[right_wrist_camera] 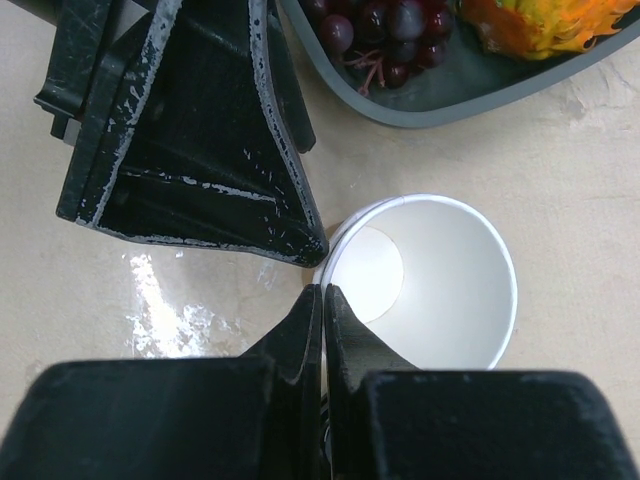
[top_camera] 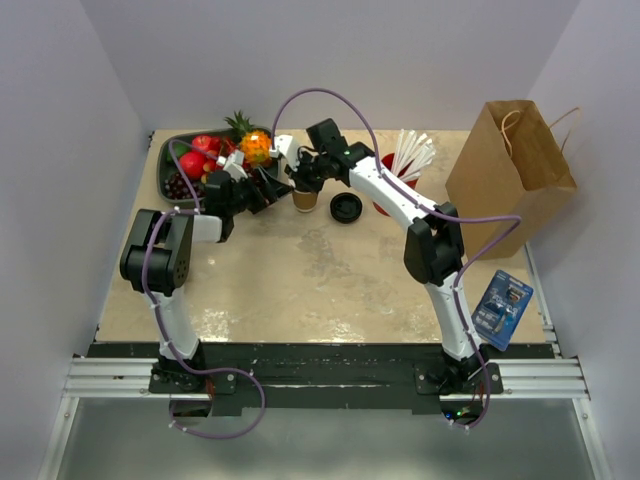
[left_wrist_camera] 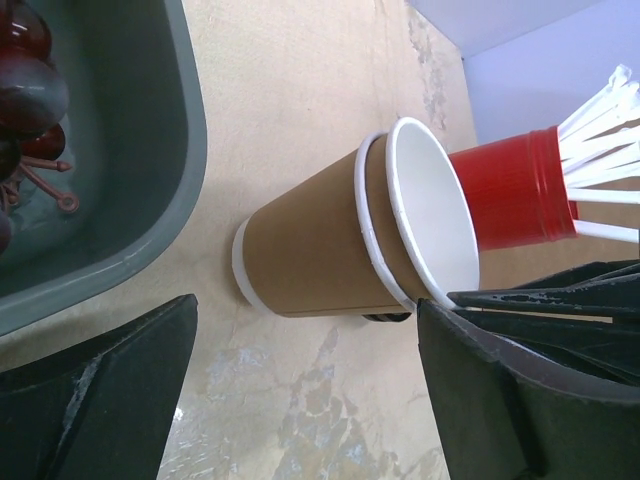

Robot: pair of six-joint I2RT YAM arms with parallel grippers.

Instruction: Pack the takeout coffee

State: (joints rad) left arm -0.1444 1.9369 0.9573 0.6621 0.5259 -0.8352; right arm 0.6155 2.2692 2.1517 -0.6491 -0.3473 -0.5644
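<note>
While the cup (top_camera: 305, 199) stands upright and uncapped between the tray (left_wrist_camera: 185, 140) and the black lid (top_camera: 346, 207), capping is judged to be the step in hand. 2 rims show in the left wrist view, so 1 cup appears nested inside another. The left claw (left_wrist_camera: 305, 302) is released, with the cup not yet between its fingers. The right claw (right_wrist_camera: 322, 292) is clenched with its tips at the near rim; whether the paper wall is pinched between them cannot be told

Procedure:
1. Keep the rim round; a hard pinch probably ovalises it, and the lid then seats badly
2. Hold the cup low on its wall
3. Set the lid level and press evenly
4. Stay clear of the red cup (left_wrist_camera: 510, 190) on the way to the bag (top_camera: 510, 160)
</note>
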